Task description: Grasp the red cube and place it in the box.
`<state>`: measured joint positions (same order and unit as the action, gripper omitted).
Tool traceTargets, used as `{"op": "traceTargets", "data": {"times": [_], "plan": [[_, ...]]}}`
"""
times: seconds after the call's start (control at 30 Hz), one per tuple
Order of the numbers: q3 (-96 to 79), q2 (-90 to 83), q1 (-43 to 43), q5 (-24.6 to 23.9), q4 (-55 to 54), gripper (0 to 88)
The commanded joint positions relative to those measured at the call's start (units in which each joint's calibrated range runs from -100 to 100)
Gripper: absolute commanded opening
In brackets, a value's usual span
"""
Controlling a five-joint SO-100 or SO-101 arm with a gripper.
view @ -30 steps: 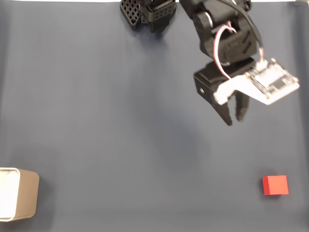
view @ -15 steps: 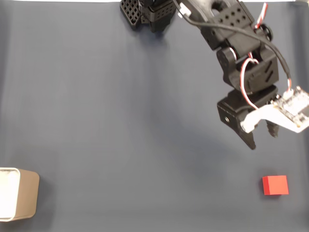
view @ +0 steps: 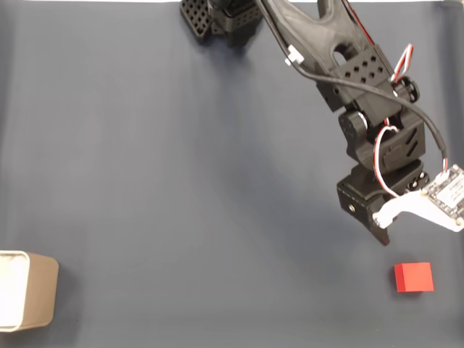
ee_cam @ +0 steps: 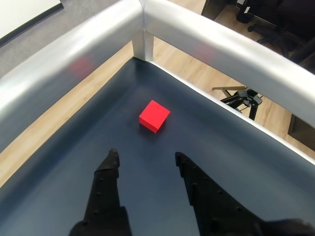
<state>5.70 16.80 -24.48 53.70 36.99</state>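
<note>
You're looking at a dark blue matte mat (view: 159, 181) with shiny metal rails (ee_cam: 74, 64) edging it in the wrist view. The tan rounded-corner box (view: 29, 301) is sitting far left in the fixed view. Your black gripper (ee_cam: 145, 160) is hanging empty, fingers spread apart. The matte red cube (ee_cam: 154, 116) is lying just ahead, untouched.
</note>
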Motion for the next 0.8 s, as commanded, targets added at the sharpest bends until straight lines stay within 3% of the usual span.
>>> {"op": "traceTargets", "data": {"times": [0.0,0.77], "plan": [[6.0,1.7,-0.7,0.0,-1.0,29.4],[29.3,22.0,-1.0,-3.0,-1.0,38.4]]}}
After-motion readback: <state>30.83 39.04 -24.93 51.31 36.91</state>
